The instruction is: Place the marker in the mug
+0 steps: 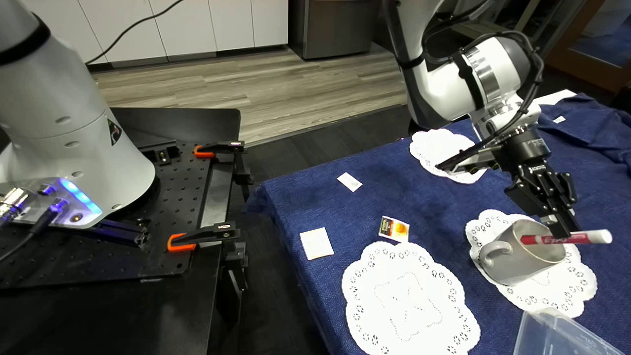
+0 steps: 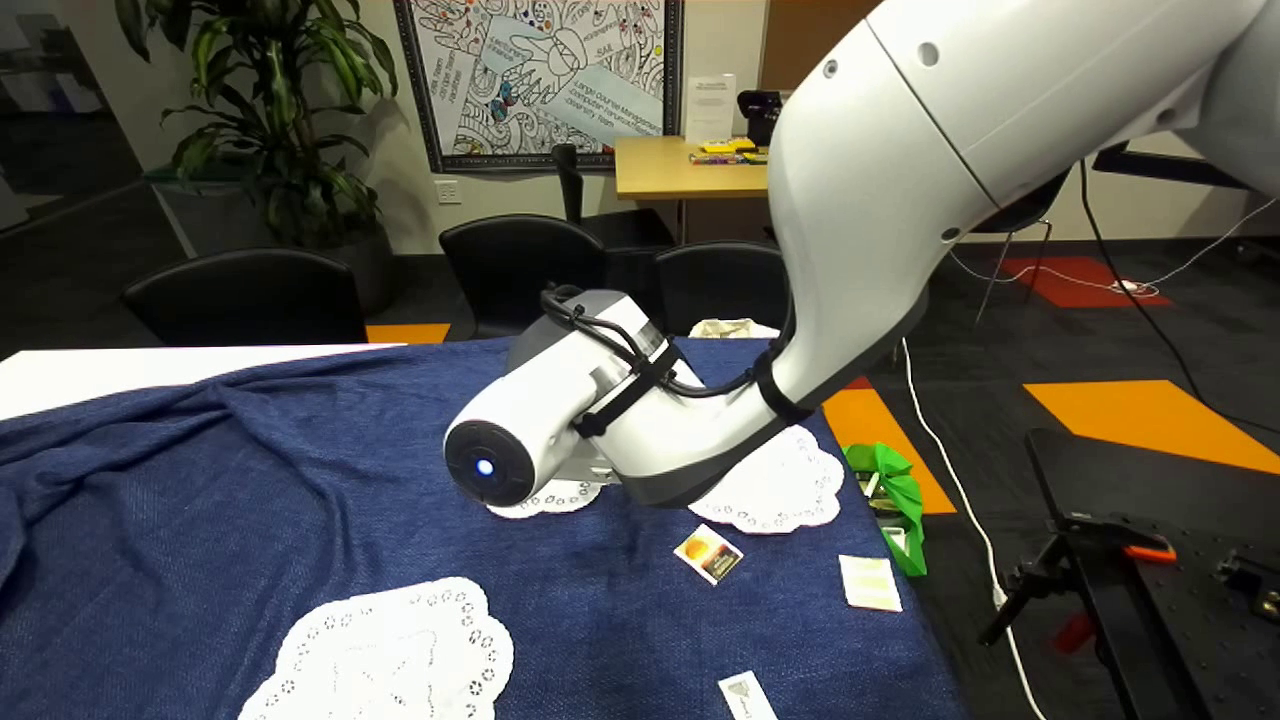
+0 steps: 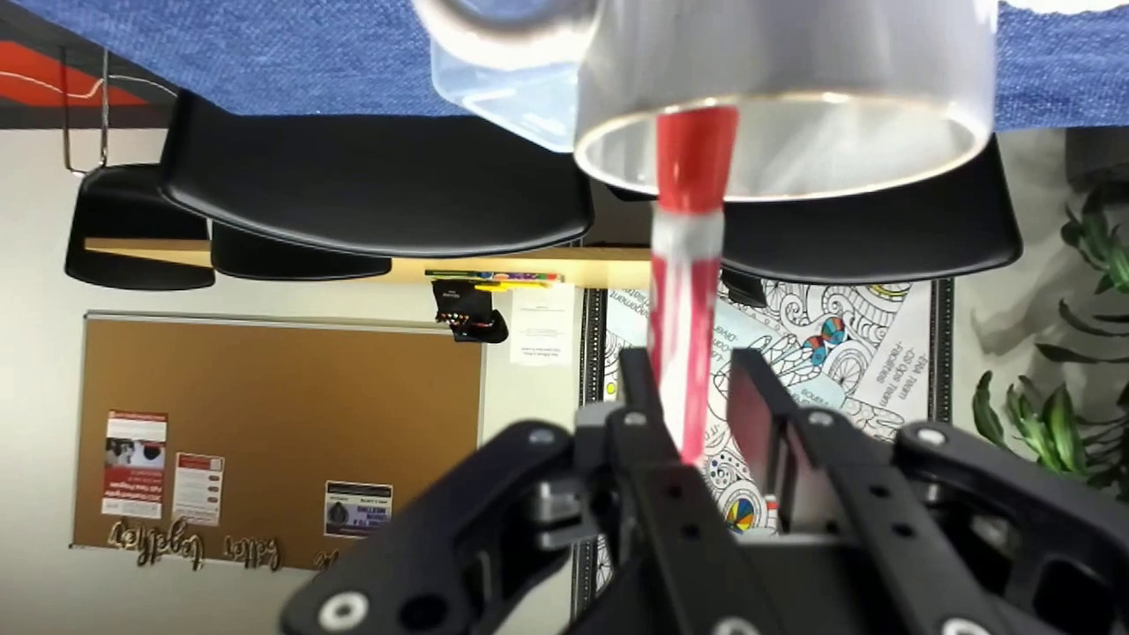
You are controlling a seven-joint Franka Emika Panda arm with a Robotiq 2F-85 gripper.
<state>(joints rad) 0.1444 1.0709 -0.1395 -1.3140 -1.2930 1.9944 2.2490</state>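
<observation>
While my gripper [image 3: 695, 366] is standing narrowly parted, the marker [image 3: 686, 282] is crossing the mouth of the mug [image 1: 513, 261]

My jaws are showing open room at the marker's 3 o'clock in the wrist view. In an exterior view, its white end is jutting past the rim toward 3; a clear box [image 1: 552, 330] is edging the doily [image 1: 576, 291] at 5.

Black chairs [image 2: 522, 268] stand near a pale wall [image 2: 500, 195] with a framed drawing [image 2: 540, 80].

Glossy mug [image 3: 785, 53], matt woven cloth [image 2: 600, 620].
</observation>
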